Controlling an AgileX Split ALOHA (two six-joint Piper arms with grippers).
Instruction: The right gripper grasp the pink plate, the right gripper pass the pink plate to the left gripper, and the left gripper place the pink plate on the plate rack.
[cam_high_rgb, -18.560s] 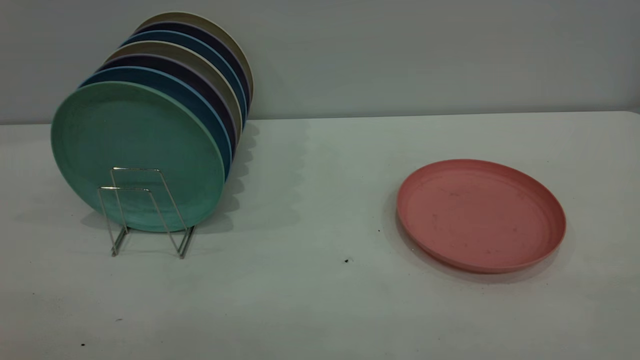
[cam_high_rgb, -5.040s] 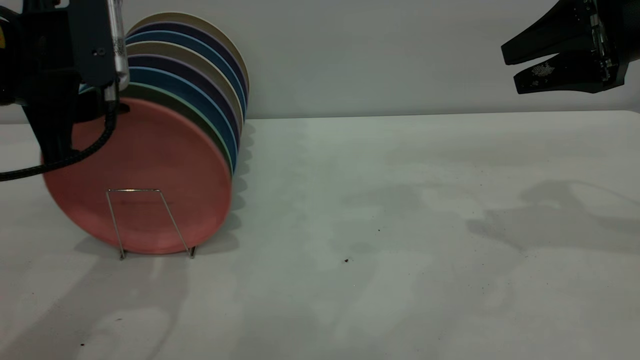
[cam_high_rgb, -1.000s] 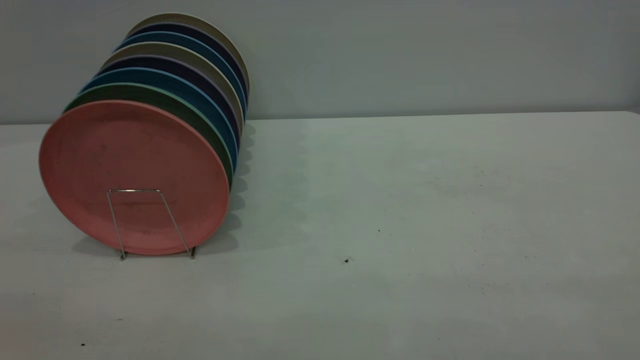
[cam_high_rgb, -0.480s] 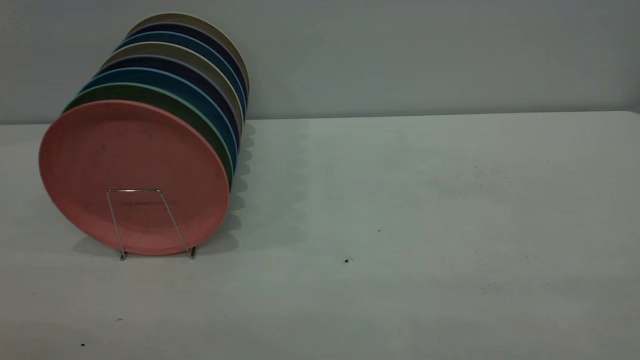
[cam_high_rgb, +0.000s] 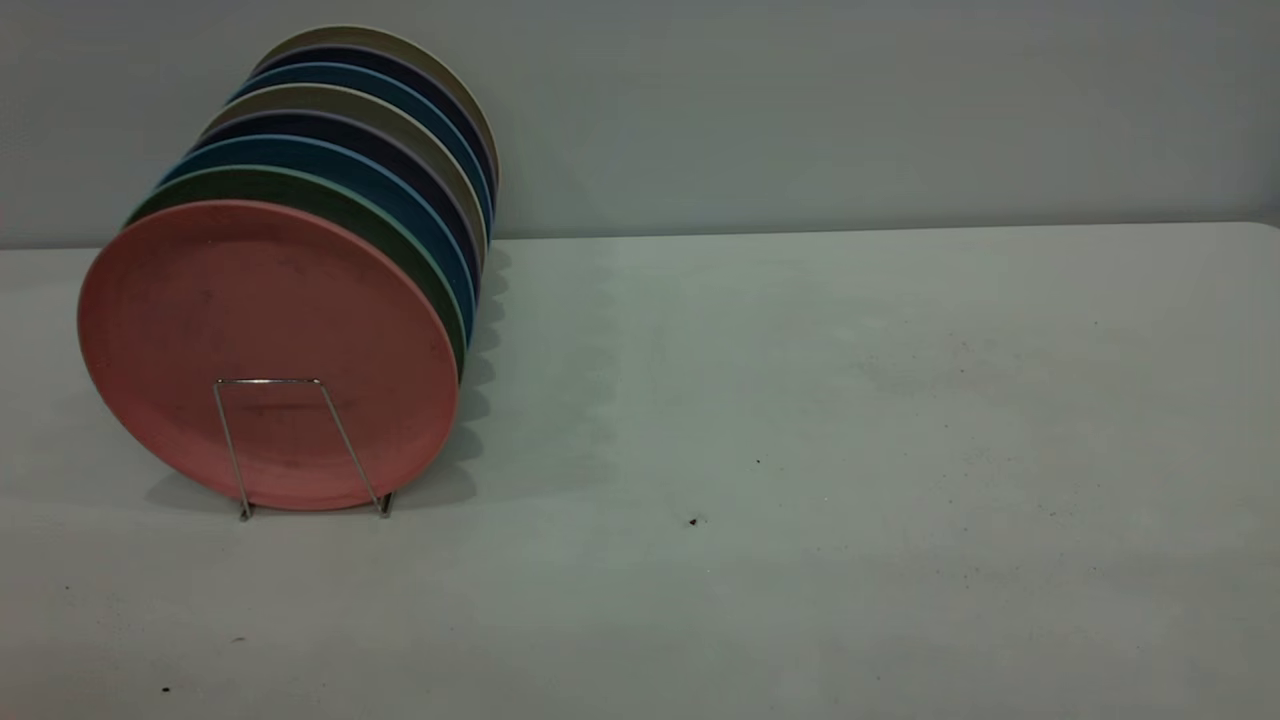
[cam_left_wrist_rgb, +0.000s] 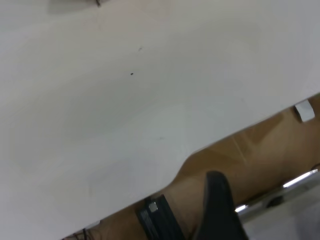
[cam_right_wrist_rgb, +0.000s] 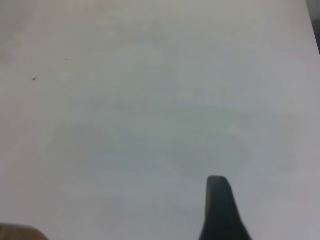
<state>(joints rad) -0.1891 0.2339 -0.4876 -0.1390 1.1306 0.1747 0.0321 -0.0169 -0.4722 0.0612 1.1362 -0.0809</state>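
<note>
The pink plate (cam_high_rgb: 265, 345) stands upright at the front of the plate rack (cam_high_rgb: 290, 440), behind the rack's front wire loop and leaning against the green plate (cam_high_rgb: 300, 190). No gripper touches it. Neither gripper shows in the exterior view. A black part of the left gripper (cam_left_wrist_rgb: 216, 210) shows in the left wrist view, over the table's edge. A black part of the right gripper (cam_right_wrist_rgb: 220, 210) shows in the right wrist view, above bare white table. Neither wrist view shows the plate.
Several more plates, blue, dark purple and beige, fill the rack behind the green one (cam_high_rgb: 400, 110). The white table (cam_high_rgb: 800, 400) has small dark specks (cam_high_rgb: 692, 521). The left wrist view shows the table's edge and brown floor (cam_left_wrist_rgb: 260, 150).
Nothing differs from the last second. Five seconds ago both arms were in the exterior view, the left one at the plate in the rack; both have since withdrawn out of view.
</note>
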